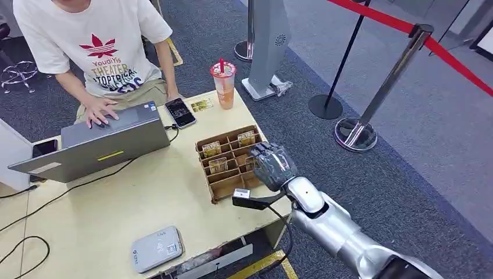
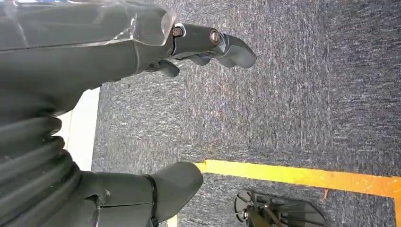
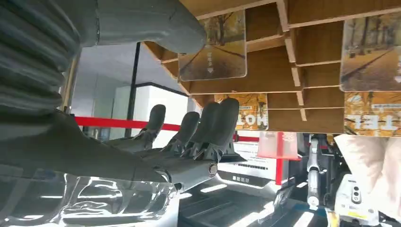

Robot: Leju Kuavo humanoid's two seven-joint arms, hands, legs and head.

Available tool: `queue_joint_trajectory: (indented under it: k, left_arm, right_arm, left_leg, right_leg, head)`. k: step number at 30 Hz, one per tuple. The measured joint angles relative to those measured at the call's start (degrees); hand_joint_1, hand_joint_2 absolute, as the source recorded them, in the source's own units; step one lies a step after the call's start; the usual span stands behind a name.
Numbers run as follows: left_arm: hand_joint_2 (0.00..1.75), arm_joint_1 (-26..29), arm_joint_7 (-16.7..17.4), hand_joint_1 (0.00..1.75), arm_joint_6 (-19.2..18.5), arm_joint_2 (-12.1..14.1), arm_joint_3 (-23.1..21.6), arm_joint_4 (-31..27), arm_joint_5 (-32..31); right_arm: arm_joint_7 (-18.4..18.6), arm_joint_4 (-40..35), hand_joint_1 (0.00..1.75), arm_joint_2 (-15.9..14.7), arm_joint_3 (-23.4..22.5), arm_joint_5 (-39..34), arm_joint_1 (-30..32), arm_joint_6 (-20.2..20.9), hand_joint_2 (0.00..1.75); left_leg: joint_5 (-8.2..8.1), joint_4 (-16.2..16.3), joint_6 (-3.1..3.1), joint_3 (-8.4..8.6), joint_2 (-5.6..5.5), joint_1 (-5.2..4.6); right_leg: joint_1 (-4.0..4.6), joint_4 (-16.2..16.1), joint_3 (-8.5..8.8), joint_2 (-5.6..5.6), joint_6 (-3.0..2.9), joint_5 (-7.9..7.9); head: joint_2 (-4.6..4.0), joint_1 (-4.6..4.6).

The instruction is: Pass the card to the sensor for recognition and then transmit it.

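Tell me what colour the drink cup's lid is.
Red, on the drink cup beside the phone; the head view shows it best.

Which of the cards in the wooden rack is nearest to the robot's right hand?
The card in the rack's right column, directly beside the right hand; the others stand further left or back.

T-shirt (image 1: pixel 99 40) — "YoudiYis THEATER"; the rest unclear.
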Motion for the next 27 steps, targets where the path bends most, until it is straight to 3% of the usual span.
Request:
queue_joint_trajectory:
  k: [17, 27]
  left_arm:
    - [1.75, -0.1, 0.5, 0.00, 0.1, 0.0, 0.0, 0.0, -0.7]
    - [1.75, -0.2, 1.0, 0.00, 0.2, 0.0, 0.0, 0.0, -0.5]
  right_arm:
    - [0.0, 0.8, 0.89, 0.0, -1.4, -0.6, 0.0, 0.8, 1.75]
    - [-0.7, 3.9, 0.96, 0.0, -1.0, -0.6, -3.9, 2.3, 1.75]
  left_leg:
    - [0.00, 0.0, 0.00, -0.01, 0.00, 0.00]
    - [0.01, 0.0, 0.00, -0.01, -0.01, 0.00]
  right_leg:
    - [0.00, 0.0, 0.00, 0.00, 0.00, 0.00]
    - [0.00, 0.0, 0.01, -0.01, 0.00, 0.00]
  head:
    - [0.00, 0.00]
    - [0.00, 0.00]
